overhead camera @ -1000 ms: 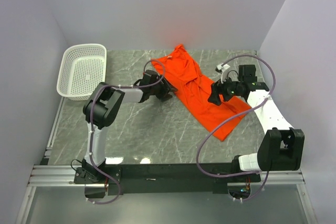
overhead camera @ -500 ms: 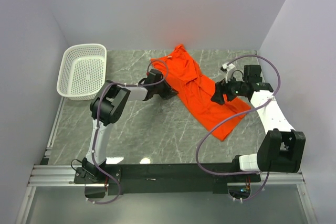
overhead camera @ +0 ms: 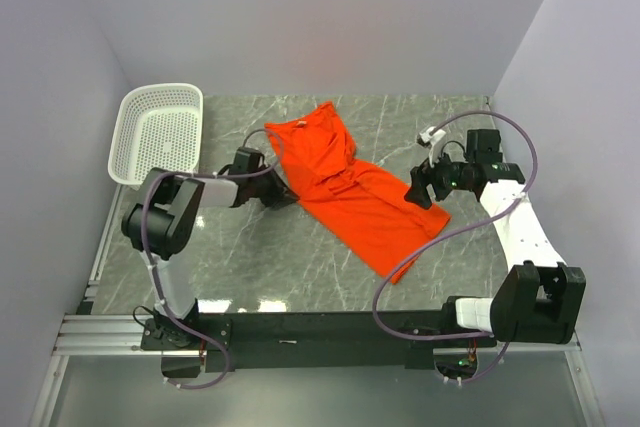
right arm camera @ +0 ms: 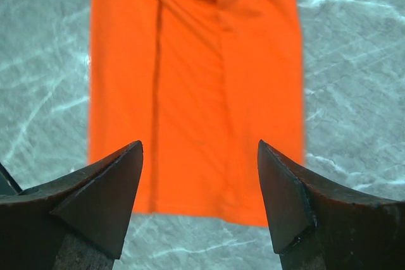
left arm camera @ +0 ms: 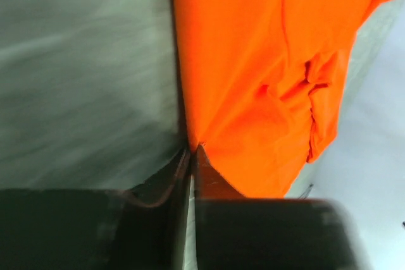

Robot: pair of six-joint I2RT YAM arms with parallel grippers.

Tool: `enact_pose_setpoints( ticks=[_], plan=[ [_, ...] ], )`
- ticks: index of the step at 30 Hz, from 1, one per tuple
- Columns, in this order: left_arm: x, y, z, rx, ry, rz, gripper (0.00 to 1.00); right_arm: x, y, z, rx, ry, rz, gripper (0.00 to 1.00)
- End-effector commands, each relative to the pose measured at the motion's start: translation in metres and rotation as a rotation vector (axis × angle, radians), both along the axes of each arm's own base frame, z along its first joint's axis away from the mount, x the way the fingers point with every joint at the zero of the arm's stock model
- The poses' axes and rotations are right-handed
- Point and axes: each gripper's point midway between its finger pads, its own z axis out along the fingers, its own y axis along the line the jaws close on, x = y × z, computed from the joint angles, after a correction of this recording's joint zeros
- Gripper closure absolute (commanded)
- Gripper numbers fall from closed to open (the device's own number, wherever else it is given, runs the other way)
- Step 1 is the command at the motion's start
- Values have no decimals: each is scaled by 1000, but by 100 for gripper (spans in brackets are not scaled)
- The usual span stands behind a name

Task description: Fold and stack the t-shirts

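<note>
The left pincer [left arm camera: 192,156] is pressed together on one side edge of the orange-red t-shirt [overhead camera: 350,197], pinching the fabric right at its tips. The rest of the garment lies spread out beyond it and to its right on the grey marbled surface [overhead camera: 260,257]. The right pincer [right arm camera: 199,147] stands spread wide and holds nothing, poised over the shirt's opposite side with the cloth lying below and ahead of it; farther off, well apart to the left of the left pincer, sits a white perforated basket [overhead camera: 160,137].
</note>
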Motion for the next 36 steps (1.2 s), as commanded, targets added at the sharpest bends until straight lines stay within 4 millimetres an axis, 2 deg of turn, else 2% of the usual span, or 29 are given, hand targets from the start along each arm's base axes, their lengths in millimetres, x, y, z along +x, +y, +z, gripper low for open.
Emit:
enact_pose_setpoints(
  ticks=[1, 2, 3, 4, 5, 7, 8, 9, 10, 11, 12, 13, 14, 15, 16, 17, 18, 20, 21, 22, 24, 27, 33, 34, 36],
  plan=[
    [-57, 44, -44, 153, 171, -64, 84, -14, 9, -1, -14, -18, 115, 21],
    [-54, 46, -32, 144, 142, -64, 78, -20, 13, -4, -20, -10, 166, 21],
    [-52, 47, -24, 132, 121, -64, 72, -42, 23, -12, -25, 45, 254, 21],
    [-52, 49, -17, 134, 96, -73, 62, -50, 30, -17, -64, -7, 391, 21],
    [-47, 50, 6, 120, 30, -72, 59, -67, 36, -29, -81, 9, 468, 21],
    [-48, 56, 27, 139, -59, -88, 51, -93, 61, -47, -137, 3, 631, 21],
    [-46, 59, 58, 139, -153, -71, 48, -104, 60, -67, -205, 29, 636, 21],
    [-45, 70, 68, 180, -192, -35, 46, -112, 90, -72, -234, -37, 733, 21],
    [-50, 77, 75, 211, -228, -27, 42, -119, 100, -79, -249, -9, 701, 21],
    [-52, 85, 110, 214, -335, 5, 39, -118, 97, -94, -347, -17, 659, 21],
    [-59, 95, 118, 250, -353, 37, 36, -112, 116, -94, -355, -85, 653, 21],
    [-61, 112, 124, 299, -376, 107, 28, -124, 132, -98, -370, -79, 655, 21],
    [-67, 125, 154, 299, -460, 174, 21, -120, 134, -103, -431, -94, 624, 21],
    [-76, 134, 158, 317, -459, 208, 15, -116, 143, -102, -442, -123, 590, 21],
    [-88, 142, 180, 291, -526, 253, 6, -126, 158, -102, -449, -124, 605, 21],
    [-93, 151, 186, 300, -545, 296, 4, -128, 159, -110, -483, -107, 596, 21],
    [-100, 154, 192, 286, -565, 312, 2, -118, 159, -110, -530, -143, 526, 21],
    [-119, 161, 199, 247, -597, 357, 1, -121, 162, -118, -584, -127, 498, 22],
    [-124, 162, 194, 237, -593, 360, 1, -120, 162, -120, -599, -135, 476, 22],
    [-133, 163, 199, 206, -608, 379, 1, -116, 158, -122, -621, -135, 441, 23],
    [-141, 163, 193, 178, -600, 381, 1, -112, 153, -126, -655, -148, 415, 25],
    [-149, 159, 196, 133, -616, 374, 0, -113, 141, -134, -705, -127, 401, 30],
    [-151, 149, 202, 106, -610, 320, 1, -125, 130, -152, -750, -51, 420, 47],
    [-151, 148, 203, 103, -610, 315, 1, -128, 130, -155, -752, -33, 435, 55],
    [-152, 145, 209, 87, -626, 301, 1, -134, 131, -158, -747, 1, 455, 65]
  ],
)
